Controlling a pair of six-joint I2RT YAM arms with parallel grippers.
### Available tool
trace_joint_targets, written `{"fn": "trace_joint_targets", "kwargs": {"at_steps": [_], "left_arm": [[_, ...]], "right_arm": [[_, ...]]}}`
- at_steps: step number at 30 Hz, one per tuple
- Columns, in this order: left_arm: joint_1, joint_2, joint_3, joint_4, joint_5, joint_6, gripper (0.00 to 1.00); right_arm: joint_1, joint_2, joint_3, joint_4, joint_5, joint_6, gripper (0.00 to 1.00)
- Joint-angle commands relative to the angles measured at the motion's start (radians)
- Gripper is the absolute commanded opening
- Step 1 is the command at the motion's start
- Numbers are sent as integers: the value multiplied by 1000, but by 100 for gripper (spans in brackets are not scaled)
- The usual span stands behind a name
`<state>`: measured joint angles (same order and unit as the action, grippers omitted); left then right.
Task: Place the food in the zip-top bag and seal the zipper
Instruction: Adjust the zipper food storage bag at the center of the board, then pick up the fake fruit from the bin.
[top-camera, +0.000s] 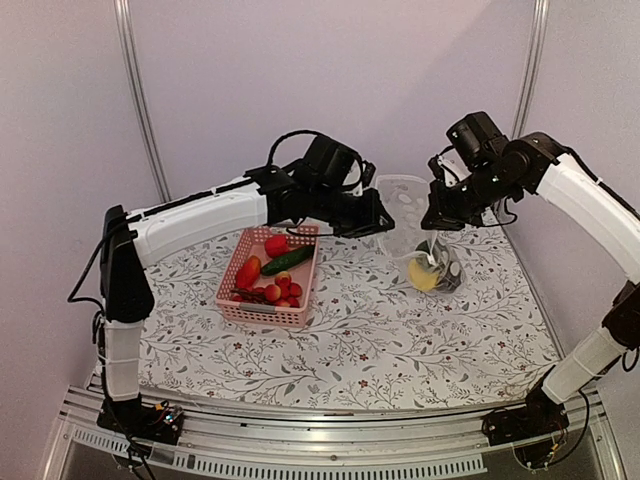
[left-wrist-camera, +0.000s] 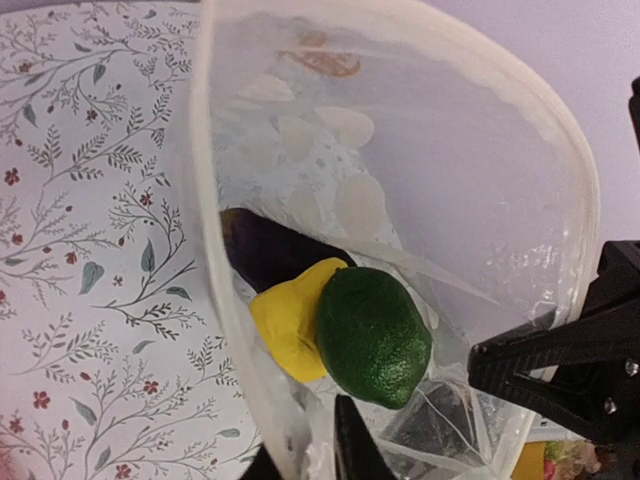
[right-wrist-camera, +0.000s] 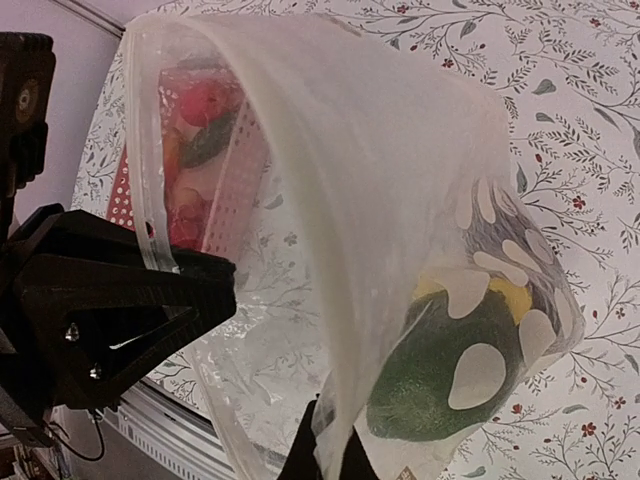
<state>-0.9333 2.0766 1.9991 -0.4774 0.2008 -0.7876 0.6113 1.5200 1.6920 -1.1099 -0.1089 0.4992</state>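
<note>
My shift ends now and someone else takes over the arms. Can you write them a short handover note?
Left gripper: slightly open at the mouth edge of the zip-top bag.
Right gripper: shut on the opposite edge, and the bag is open.
In the bag: green lime, yellow fruit, dark purple eggplant.
In the pink basket: red pieces and a green cucumber.
Done: three pieces bagged.
Left: bag the basket's food, then seal the zipper, which is open now.

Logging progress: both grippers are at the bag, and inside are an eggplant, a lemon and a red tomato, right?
No. The third item is a green lime, not a red tomato; the left wrist view shows it beside the lemon and eggplant inside the bag.
</note>
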Motion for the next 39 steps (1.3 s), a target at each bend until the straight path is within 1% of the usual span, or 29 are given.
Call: {"fn": "trace_joint_targets", "kwargs": {"at_steps": [1, 2, 4, 6, 9, 13, 17, 20, 24, 25, 27, 32, 35, 39], "left_arm": [[20, 6, -2, -58, 16, 20, 28], [24, -2, -16, -50, 21, 35, 36], [32, -18, -43, -58, 28, 80, 46], [36, -40, -68, -78, 41, 115, 52], [39, -97, -131, -116, 21, 170, 60], [40, -209, -234, -147, 15, 242, 63], [42, -313, -304, -178, 0, 326, 64], [57, -371, -324, -242, -82, 353, 67], [132, -404, -359, -345, -156, 336, 68], [160, -407, -369, -369, -184, 325, 68], [216, -410, -399, -399, -197, 312, 68], [337, -379, -451, -378, -192, 309, 69], [382, -328, -441, -341, -193, 323, 72], [425, -211, -381, -333, -187, 332, 72]], "right_arm": [[-1, 39, -30, -11, 60, -40, 0], [-2, 49, -46, -11, 66, -48, 0], [-2, 81, -68, 0, 70, -72, 0], [-2, 90, -84, 32, 77, -88, 0], [-2, 102, -60, 49, 75, -100, 0], [-2, 132, -35, 62, 40, -135, 0], [-2, 159, -6, 60, 27, -155, 0], [-2, 187, 53, 42, 33, -175, 0], [-3, 224, 113, 24, 31, -195, 0], [-2, 230, 116, 23, 23, -197, 0], [-2, 241, 113, 27, 7, -199, 0], [-2, 245, 104, 34, -5, -206, 0], [-2, 246, 99, 39, -10, -212, 0], [-4, 250, 93, 40, -12, -213, 0]]}}
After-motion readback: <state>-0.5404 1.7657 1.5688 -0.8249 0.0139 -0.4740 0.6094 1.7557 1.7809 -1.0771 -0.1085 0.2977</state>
